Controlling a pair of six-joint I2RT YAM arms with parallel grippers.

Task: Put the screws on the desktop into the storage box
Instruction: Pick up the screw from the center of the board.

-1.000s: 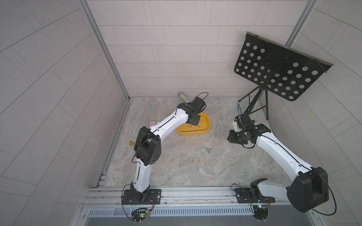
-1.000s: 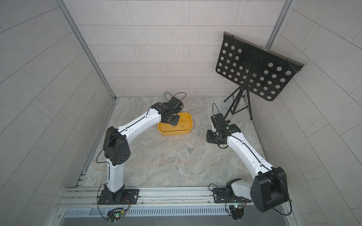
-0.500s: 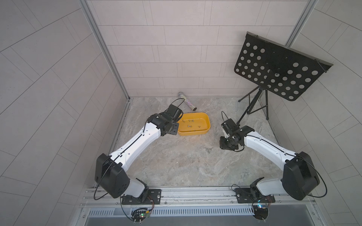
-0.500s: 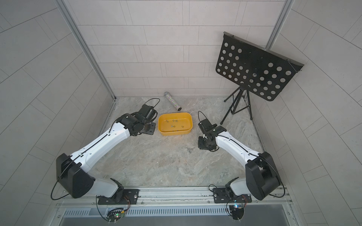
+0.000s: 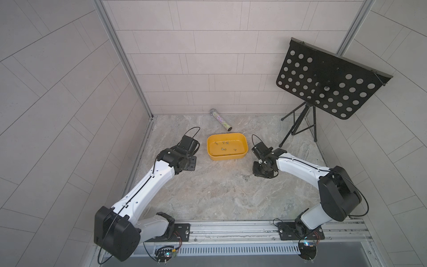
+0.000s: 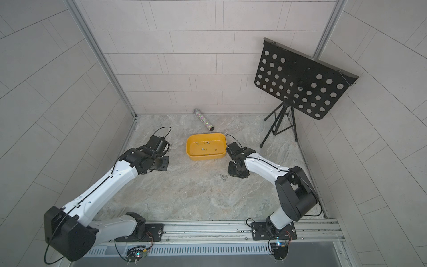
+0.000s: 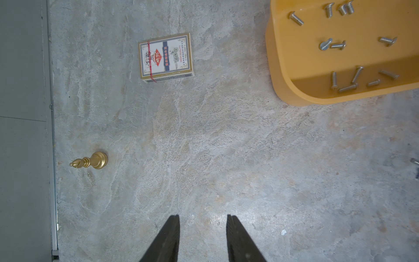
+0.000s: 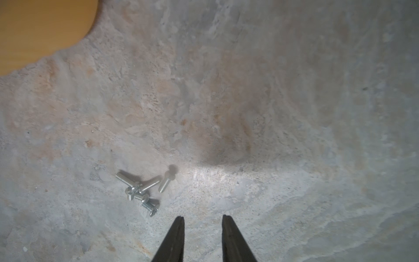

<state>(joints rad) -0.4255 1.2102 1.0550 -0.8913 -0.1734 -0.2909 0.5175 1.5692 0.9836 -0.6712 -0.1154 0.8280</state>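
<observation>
Screws lie beside right tool — open desktop up to storage box edge.

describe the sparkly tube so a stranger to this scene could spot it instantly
Start at the back tiled wall of the desktop. Just in front of it, behind the yellow storage box, lies the tube on its side. It is the only cylinder there, slim and covered in multicoloured glitter, unlike the plain box.
</observation>
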